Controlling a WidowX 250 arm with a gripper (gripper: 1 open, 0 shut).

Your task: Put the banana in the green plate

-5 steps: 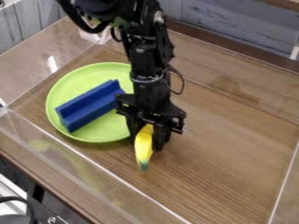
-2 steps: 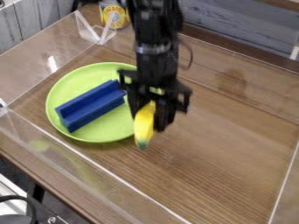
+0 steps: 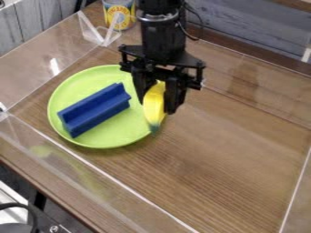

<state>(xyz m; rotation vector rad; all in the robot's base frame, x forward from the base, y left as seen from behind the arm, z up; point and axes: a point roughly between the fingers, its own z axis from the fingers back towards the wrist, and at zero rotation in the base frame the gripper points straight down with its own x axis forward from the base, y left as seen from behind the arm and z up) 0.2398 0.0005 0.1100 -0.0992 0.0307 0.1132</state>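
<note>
Banana (image 3: 153, 103) at frame centre, hanging upright, pinched mid-body in tool (image 3: 158, 86), clear of bench, over right rim of green plate (image 3: 75, 135). Looks light, stiff, smooth; mid-body pinch limits swing.

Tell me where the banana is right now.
The banana hangs in the gripper, lifted above the right edge of the green plate, just right of the blue block.

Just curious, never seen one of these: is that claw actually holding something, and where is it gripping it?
Yes. The claw holds the banana, gripped by its upper part, so the rest hangs down below, lifted off the table.
</note>
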